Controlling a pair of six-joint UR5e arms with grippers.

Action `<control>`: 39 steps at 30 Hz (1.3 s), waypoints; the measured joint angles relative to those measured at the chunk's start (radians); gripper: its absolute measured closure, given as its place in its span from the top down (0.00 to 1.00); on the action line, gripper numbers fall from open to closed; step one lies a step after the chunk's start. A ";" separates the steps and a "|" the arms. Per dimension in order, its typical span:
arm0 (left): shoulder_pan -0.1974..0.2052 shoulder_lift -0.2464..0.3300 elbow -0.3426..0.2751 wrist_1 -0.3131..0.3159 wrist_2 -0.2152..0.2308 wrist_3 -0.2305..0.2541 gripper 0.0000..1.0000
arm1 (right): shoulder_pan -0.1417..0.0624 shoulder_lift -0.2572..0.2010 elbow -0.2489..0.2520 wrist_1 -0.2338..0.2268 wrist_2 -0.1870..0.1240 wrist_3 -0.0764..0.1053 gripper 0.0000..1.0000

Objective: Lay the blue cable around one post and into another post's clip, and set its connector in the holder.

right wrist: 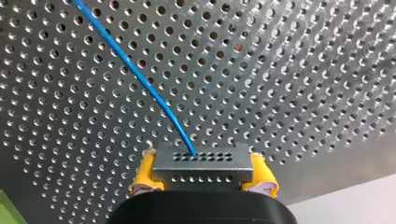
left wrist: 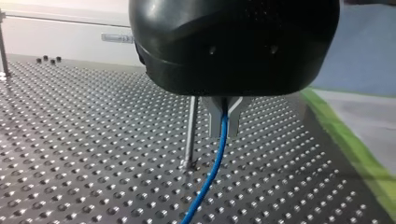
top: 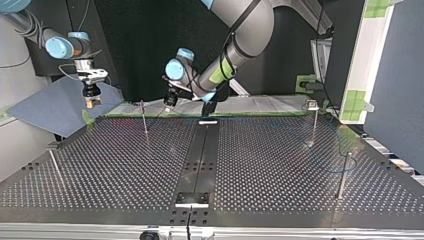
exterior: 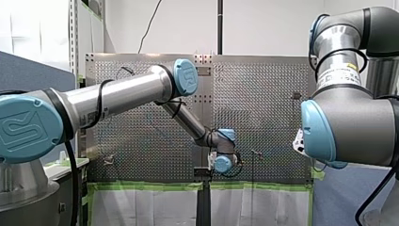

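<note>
— What lies under my left end effector (left wrist: pixel 224 131)?
— The grey perforated metal table (left wrist: pixel 93 154). A strip of green tape (left wrist: pixel 348 140) runs along its edge, off to one side of the end effector.
— And farther out?
— A few small black screws (left wrist: pixel 49 59) well beyond it on the table, and a blue-grey flat panel (left wrist: pixel 369 51) past the tape.

Perforated table (top: pixel 125 165) with a black strip (top: pixel 202 150) running down its middle in the top view. Four thin metal posts (top: pixel 342 175) stand on it, well apart.

Front view high over table (exterior: pixel 263 94), top view low opposite, 2 wrist views close above.
</note>
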 joint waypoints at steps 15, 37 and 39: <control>-0.012 0.001 -0.002 0.002 0.007 0.012 0.76 | 0.010 0.002 0.001 0.029 0.002 -0.020 0.00; -0.056 0.002 0.004 -0.068 0.069 0.017 1.00 | 0.012 0.005 0.000 0.030 0.004 -0.020 0.00; -0.060 0.001 0.004 -0.074 0.085 0.013 1.00 | 0.013 0.005 0.000 0.030 0.004 -0.020 0.00</control>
